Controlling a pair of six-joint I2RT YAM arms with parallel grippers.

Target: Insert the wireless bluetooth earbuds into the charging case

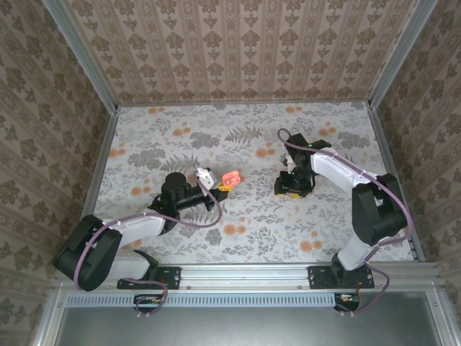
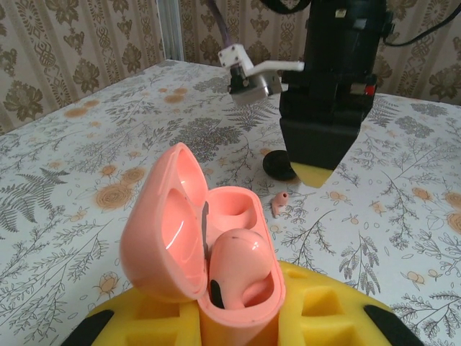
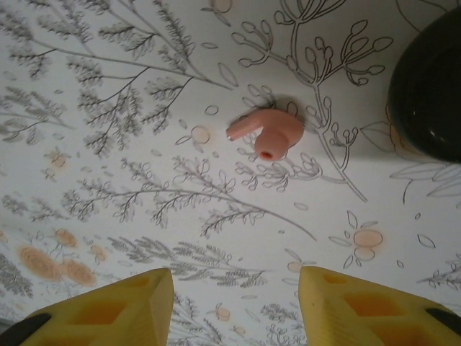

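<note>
**One pink bud in the box, one on the cloth**

The case point(image 2: 238, 303) is a glossy salmon-pink plastic box with rounded corners. Its hinged lid point(image 2: 162, 223) stands open, smooth and paler inside. The left gripper point(image 1: 223, 185) is clamped on the case, holding it upright near the middle of the table point(image 1: 216, 137), which has a matte cloth surface printed with grey ferns and orange flowers.

There are two earbuds, both smooth pink plastic with a rounded body and a short stem. The seated earbud point(image 2: 234, 259) sits in one hollow of the case. The loose earbud point(image 3: 268, 132) lies on its side on the table, right of the middle.

Near it rests one rounded black disc point(image 3: 428, 86). The right gripper point(image 3: 234, 303) hangs above the loose earbud, its blocky yellow fingers point(image 3: 108, 313) apart and touching nothing.
</note>
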